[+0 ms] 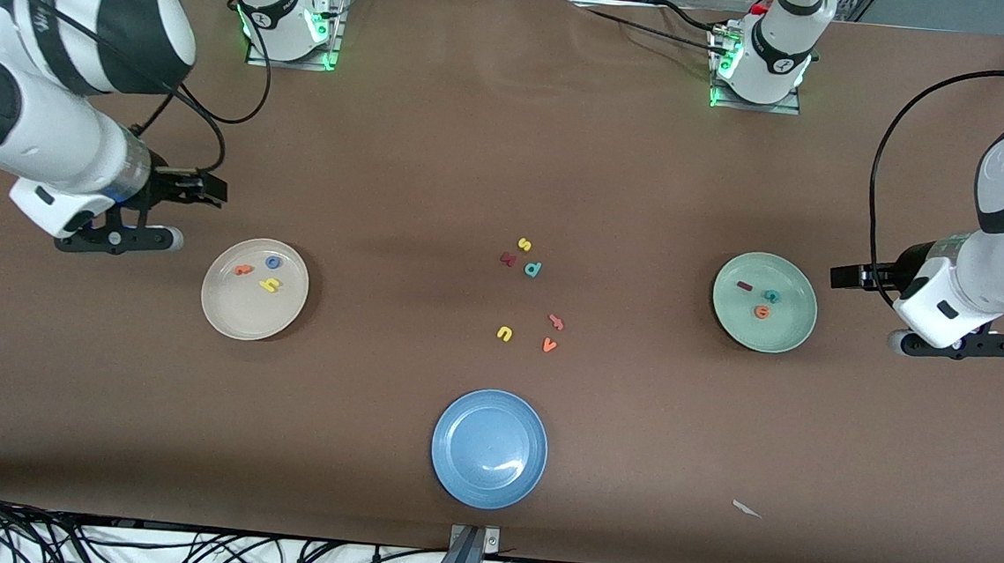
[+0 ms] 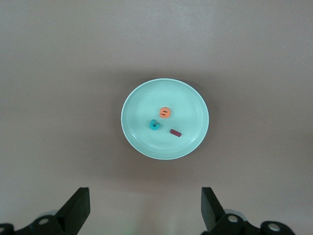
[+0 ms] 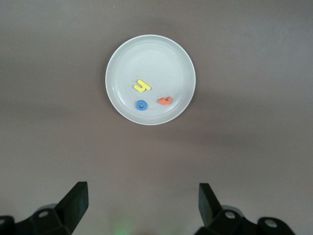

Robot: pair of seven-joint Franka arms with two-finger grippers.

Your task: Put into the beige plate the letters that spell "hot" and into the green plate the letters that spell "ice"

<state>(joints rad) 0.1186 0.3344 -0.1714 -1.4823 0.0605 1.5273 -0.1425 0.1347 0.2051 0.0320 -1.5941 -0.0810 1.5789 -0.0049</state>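
The beige plate (image 1: 244, 312) holds the yellow "h" (image 1: 269, 284), the blue "o" (image 1: 273, 261) and the orange "t" (image 1: 243, 270). The right wrist view shows the beige plate (image 3: 151, 58) with all three in it. The green plate (image 1: 781, 332) holds the dark red "i" (image 1: 744, 286), the teal "c" (image 1: 770, 295) and the orange "e" (image 1: 762, 312). The same plate (image 2: 146, 98) appears in the left wrist view. My right gripper (image 1: 121, 239) (image 3: 143, 191) hangs open and empty over bare table beside the beige plate. My left gripper (image 1: 948, 344) (image 2: 145, 196) is open and empty beside the green plate.
A blue plate (image 1: 486, 479) sits near the table's front edge, with nothing in it. Loose letters lie mid-table: yellow "s" (image 1: 524, 244), a dark red letter (image 1: 508, 259), a teal letter (image 1: 533, 269), yellow "u" (image 1: 504, 334), orange "v" (image 1: 549, 345). A white scrap (image 1: 747, 509) lies nearer the camera.
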